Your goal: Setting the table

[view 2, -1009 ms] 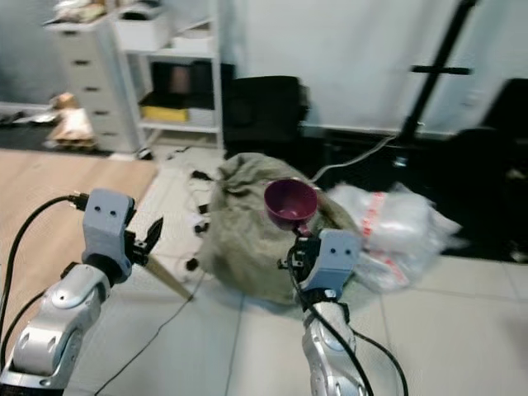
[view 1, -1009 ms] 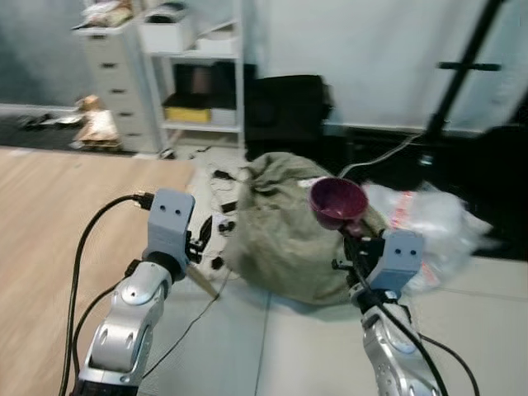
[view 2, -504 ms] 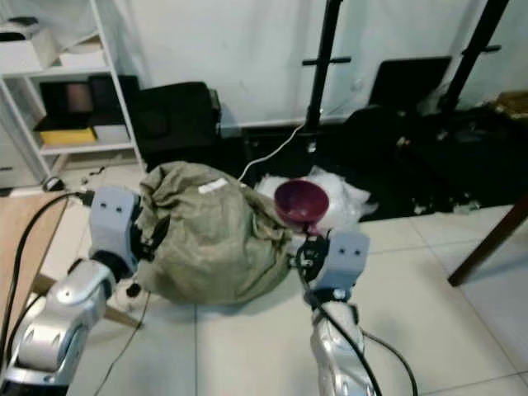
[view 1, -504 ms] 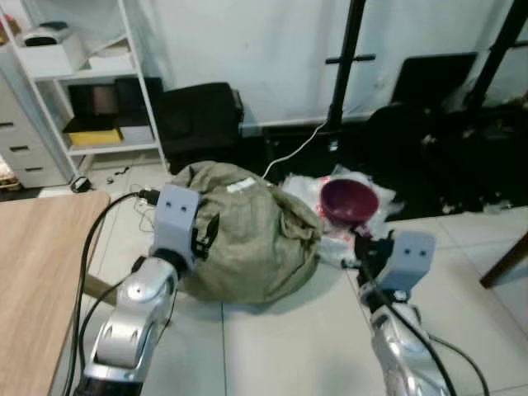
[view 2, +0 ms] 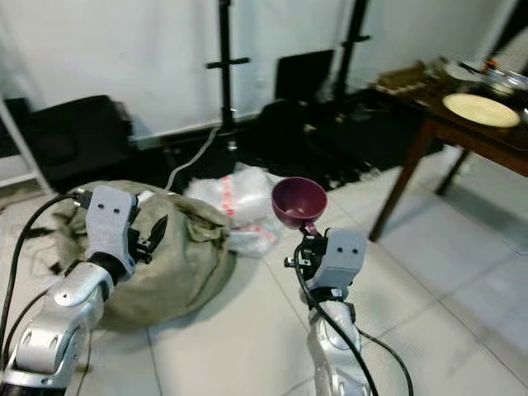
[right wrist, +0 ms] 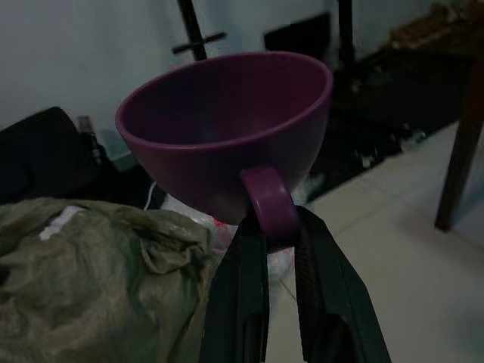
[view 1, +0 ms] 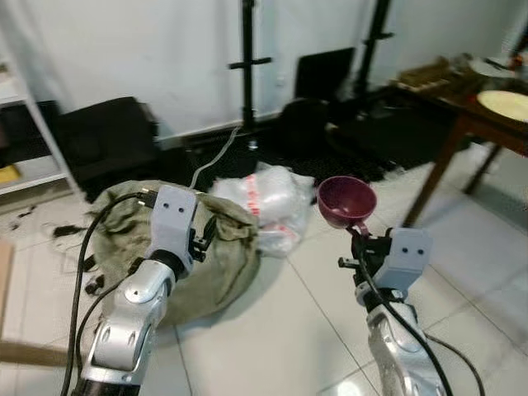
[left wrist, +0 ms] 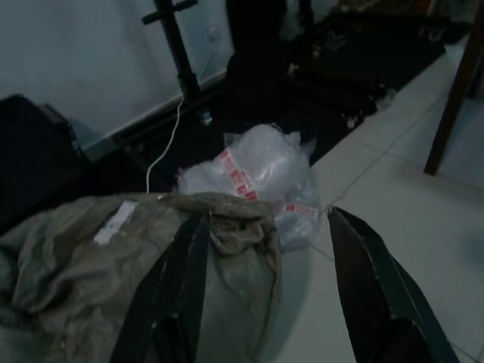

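Note:
A purple cup [view 1: 346,200] is held upright in the air by its handle, with my right gripper [right wrist: 274,227] shut on that handle. The cup [right wrist: 227,125] is empty inside. My left gripper [left wrist: 265,280] is open, its two black fingers [left wrist: 178,295] spread wide with nothing between them, held over a green-grey sack [view 1: 206,247]. A dark wooden table [view 2: 462,132] stands at the far right with a pale yellow plate [view 2: 480,109] on it.
A clear plastic bag [view 1: 268,202] lies beside the sack on the white tiled floor [view 1: 272,330]. Black stands [view 1: 247,58], dark cases and cables line the white wall. A white shelf edge [view 1: 21,91] shows at the far left.
The camera has swung to the right: the sack and shelf slid left and the dark table with the plate came into sight. The cup stays in my right gripper.

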Motion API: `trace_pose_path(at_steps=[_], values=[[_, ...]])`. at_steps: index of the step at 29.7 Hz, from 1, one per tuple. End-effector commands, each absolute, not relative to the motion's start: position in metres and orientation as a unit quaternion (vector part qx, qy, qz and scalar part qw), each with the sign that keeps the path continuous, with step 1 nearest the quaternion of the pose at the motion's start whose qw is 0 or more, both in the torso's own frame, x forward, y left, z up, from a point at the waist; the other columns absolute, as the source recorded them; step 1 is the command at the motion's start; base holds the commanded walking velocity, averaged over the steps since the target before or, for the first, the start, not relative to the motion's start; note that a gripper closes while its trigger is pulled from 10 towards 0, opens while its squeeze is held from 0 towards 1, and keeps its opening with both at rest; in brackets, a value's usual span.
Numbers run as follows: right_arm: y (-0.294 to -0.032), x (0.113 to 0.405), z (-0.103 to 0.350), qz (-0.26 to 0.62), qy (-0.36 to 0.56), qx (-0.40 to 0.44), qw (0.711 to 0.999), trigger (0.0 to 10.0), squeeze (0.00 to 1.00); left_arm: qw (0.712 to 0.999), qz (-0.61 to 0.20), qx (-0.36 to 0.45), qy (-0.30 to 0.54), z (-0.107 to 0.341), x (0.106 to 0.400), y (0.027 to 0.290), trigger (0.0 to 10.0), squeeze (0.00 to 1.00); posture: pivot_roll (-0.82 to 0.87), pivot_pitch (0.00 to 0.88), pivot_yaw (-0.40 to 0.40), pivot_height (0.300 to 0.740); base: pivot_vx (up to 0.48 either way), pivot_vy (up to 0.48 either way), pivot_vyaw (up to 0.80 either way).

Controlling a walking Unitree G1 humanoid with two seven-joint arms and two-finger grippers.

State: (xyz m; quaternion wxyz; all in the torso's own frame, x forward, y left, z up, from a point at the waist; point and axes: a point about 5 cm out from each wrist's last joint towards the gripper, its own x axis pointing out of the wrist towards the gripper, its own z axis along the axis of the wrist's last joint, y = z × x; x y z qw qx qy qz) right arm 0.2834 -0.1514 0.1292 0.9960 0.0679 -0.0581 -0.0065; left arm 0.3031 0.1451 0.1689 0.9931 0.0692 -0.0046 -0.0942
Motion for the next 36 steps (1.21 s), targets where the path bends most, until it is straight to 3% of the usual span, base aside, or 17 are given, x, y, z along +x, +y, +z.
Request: trace_pose_path(at_steps=[1,36], values=[[-0.1511,0.2831,0.128,-0.006,-0.056,0.063,0.996,10.0,0.0,0.993,-0.094,0.072,0.005,0.1643,0.303,0.1455,10.0,0.0,-0.03,0.0,0.126,0.74,0.0,0.0,-0.8],[-0.1526,0.282,0.1278,-0.006,-0.052,0.06,0.997,10.0,0.0,0.994,-0.103,0.038,0.003,0.1656,0.2998,0.1403,10.0,0.0,-0.04,0.0,0.118,0.74,0.0,0.0,-0.8]])
